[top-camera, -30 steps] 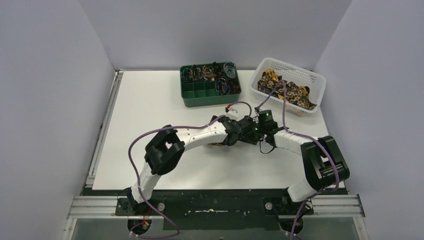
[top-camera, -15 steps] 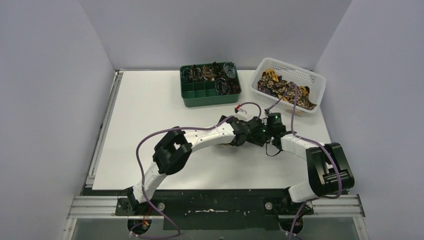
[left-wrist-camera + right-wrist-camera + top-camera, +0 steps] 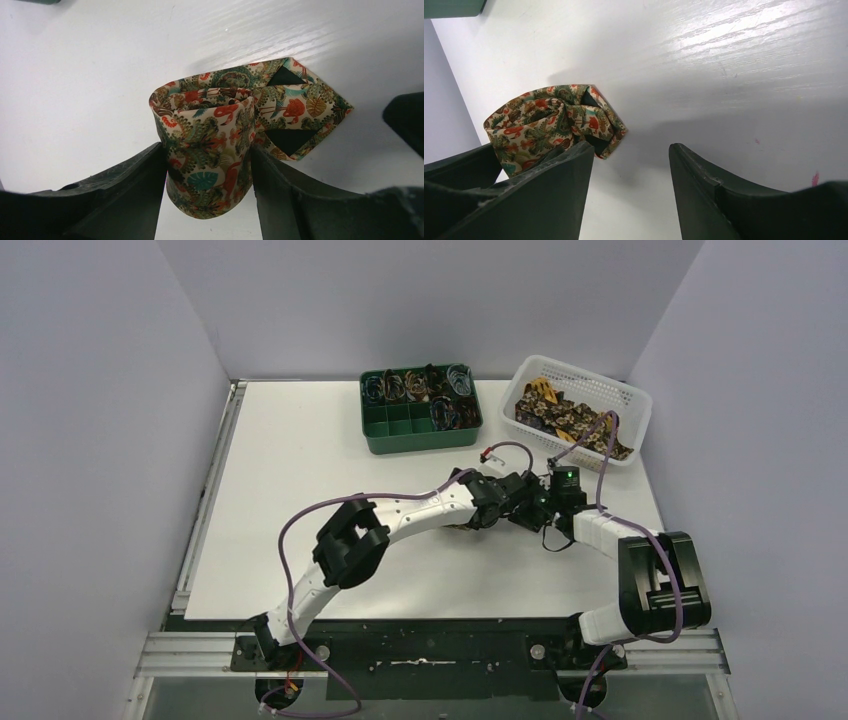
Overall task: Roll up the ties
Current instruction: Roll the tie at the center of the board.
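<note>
A tie in a cream, green and red floral print is rolled into a small coil [image 3: 210,145], with its pointed end [image 3: 300,120] lying flat on the white table. My left gripper [image 3: 207,150] is part open around the coil, one finger on each side. In the right wrist view the coil [image 3: 539,125] sits left of my right gripper [image 3: 629,147], which is open and empty just above the table. In the top view both grippers meet at the table's middle right, the left gripper [image 3: 512,508] and the right gripper [image 3: 538,510], and they hide the coil.
A green compartment tray [image 3: 405,440] with coils and thin coloured loops stands at the back centre. A white basket [image 3: 630,400] holding several more printed ties stands at the back right, close behind the right arm.
Both grippers have shifted to the right across the table. The left arm has stretched further out with the coil. The right arm has drawn back towards the right.
</note>
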You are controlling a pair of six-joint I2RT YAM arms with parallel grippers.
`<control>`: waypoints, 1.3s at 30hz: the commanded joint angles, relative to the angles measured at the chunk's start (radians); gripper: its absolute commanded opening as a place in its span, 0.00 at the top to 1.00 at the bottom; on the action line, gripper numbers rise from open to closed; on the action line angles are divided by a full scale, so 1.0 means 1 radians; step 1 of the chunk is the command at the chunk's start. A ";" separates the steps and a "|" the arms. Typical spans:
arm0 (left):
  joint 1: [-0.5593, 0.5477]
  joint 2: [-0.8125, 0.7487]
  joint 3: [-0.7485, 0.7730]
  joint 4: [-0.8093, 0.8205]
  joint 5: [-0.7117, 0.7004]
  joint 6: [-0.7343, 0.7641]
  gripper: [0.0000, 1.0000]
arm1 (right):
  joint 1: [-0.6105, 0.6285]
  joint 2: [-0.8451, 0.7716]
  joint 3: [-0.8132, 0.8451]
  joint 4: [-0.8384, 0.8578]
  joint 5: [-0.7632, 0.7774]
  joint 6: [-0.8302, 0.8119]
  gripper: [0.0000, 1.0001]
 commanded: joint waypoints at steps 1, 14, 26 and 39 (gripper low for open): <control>-0.017 0.010 0.092 0.036 0.026 0.031 0.41 | -0.015 -0.024 0.007 0.025 -0.023 -0.025 0.42; -0.033 0.046 0.161 0.075 0.116 0.071 0.46 | -0.072 -0.058 -0.004 0.016 -0.053 -0.037 0.42; -0.024 0.052 0.178 0.157 0.235 0.104 0.46 | -0.122 -0.043 0.006 0.007 -0.151 -0.054 0.42; 0.026 -0.015 -0.023 0.417 0.483 0.037 0.46 | -0.178 -0.062 0.010 -0.031 -0.161 -0.077 0.42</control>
